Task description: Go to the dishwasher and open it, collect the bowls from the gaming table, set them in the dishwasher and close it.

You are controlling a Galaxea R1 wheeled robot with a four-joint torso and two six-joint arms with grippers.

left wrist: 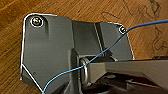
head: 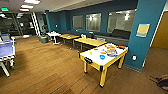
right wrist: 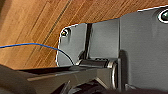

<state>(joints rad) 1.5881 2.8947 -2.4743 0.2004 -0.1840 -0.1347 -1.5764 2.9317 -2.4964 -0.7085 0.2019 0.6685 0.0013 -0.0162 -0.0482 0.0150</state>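
Note:
The gaming table (head: 93,57), with a glossy white top and yellow edges and legs, stands to the right of centre in the head view, beside a teal pillar. On its top a small blue bowl (head: 102,57) sits near the middle. Behind it lies a cluster of bright things (head: 111,52), with orange and red pieces (head: 109,46) among them, too blurred to tell apart. The dishwasher is out of view. Both wrist views look down on wooden floor (left wrist: 82,10) past the arms' dark plates, with a thin blue cable (left wrist: 110,47) across each.
Yellow-wood tables (head: 90,41) and a small white table (head: 53,34) stand farther back by a dark sofa (head: 120,33). A blue table-tennis table (head: 6,48) is at the left edge. The teal pillar (head: 142,32) rises at right. Something dark (head: 161,81) lies on the floor at the lower right.

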